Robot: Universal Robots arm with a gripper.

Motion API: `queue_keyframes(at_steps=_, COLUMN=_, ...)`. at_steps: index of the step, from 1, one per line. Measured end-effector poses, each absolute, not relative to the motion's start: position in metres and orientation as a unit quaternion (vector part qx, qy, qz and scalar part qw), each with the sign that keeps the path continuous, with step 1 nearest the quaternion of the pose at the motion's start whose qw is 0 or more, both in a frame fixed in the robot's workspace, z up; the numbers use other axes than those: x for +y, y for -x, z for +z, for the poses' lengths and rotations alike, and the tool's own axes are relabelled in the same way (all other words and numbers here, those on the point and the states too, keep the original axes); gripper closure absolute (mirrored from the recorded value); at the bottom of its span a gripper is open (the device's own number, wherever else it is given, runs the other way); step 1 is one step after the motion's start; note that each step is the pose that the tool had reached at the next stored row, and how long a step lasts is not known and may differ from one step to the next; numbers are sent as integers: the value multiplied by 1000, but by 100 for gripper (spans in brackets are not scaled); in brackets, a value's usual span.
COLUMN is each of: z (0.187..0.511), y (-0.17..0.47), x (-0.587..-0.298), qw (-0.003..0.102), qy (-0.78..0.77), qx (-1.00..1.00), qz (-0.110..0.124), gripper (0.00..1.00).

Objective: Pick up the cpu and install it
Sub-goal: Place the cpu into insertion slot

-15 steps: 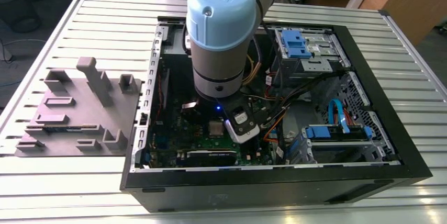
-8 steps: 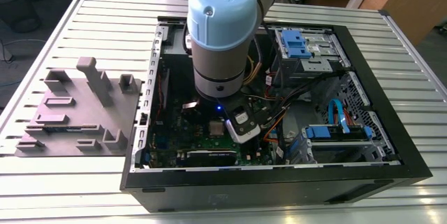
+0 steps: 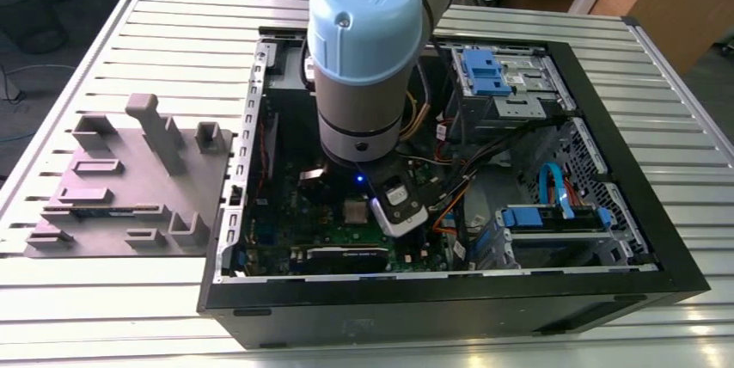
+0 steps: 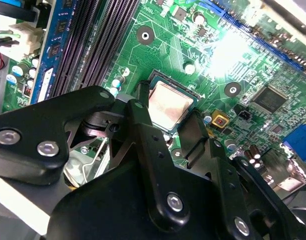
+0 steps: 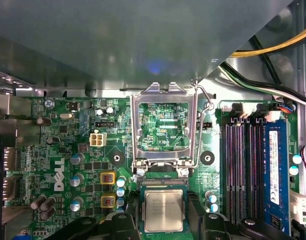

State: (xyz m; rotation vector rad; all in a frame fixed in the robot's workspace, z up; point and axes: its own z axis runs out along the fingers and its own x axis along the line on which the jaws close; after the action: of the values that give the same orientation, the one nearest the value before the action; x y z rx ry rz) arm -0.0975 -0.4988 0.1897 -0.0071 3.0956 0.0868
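Mid-frame in the exterior view, inside the case (image 3: 436,303), the cpu (image 5: 163,211) sits in its socket (image 5: 162,185), the latch plate (image 5: 164,90) not yet closed — whether the pincer (image 5: 162,201) grips it, I cannot tell.

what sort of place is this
Most likely a robotics lab or workshop test bench: an open computer case lies on a slatted metal table, a grey fixture plate sits beside it, and a robot arm reaches down over the green motherboard.
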Motion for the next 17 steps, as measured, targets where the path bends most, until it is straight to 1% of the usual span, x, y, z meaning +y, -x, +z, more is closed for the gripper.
queue_keyframes(at_steps=17, z=191, y=97, x=-499, qw=22, qy=2, qx=999, qz=29, gripper=52)
